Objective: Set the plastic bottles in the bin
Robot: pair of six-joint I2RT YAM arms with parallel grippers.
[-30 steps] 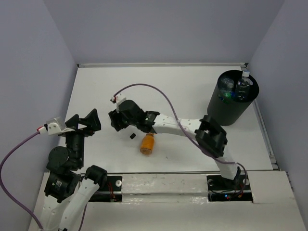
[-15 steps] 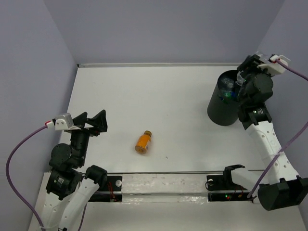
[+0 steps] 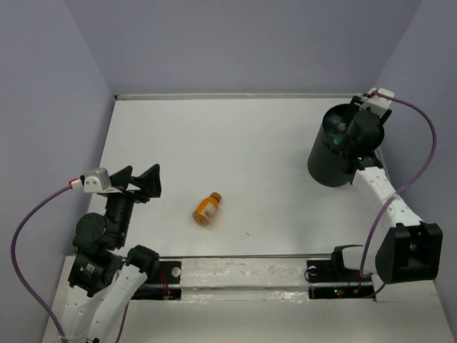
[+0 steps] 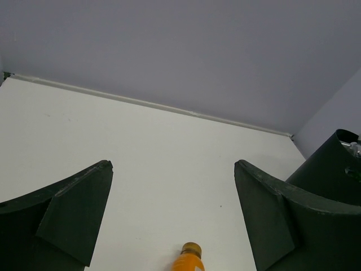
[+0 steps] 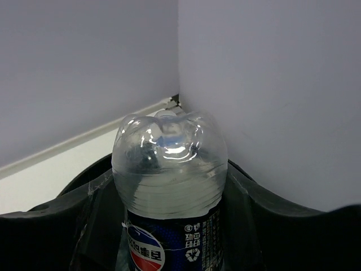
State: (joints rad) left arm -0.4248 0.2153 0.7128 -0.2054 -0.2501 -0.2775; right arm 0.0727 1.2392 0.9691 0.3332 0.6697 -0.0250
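A clear plastic bottle [image 5: 169, 175] with a blue label fills the right wrist view, and my right gripper [image 5: 169, 192] is shut on it, a dark finger [image 5: 265, 220] on each side. In the top view that gripper [image 3: 357, 132] hangs over the right side of the black bin's [image 3: 325, 163] mouth, and its wrist hides the held bottle. Inside the bin, a clear bottle [image 3: 333, 126] and a green one [image 3: 334, 141] show. A squat orange bottle [image 3: 206, 209] lies on its side mid-table. My left gripper [image 3: 140, 183] stands open, left of it. The orange bottle's cap [image 4: 190, 249] shows low between the left fingers.
The table ends in walls at the back and on both sides; the bin [image 4: 333, 164] stands close to the back right corner. A metal rail [image 3: 243, 271] with both arm bases runs along the near edge.
My right arm has swung from the middle of the table to the bin at the back right. The orange bottle has shifted a little to the left. The left gripper has barely moved.
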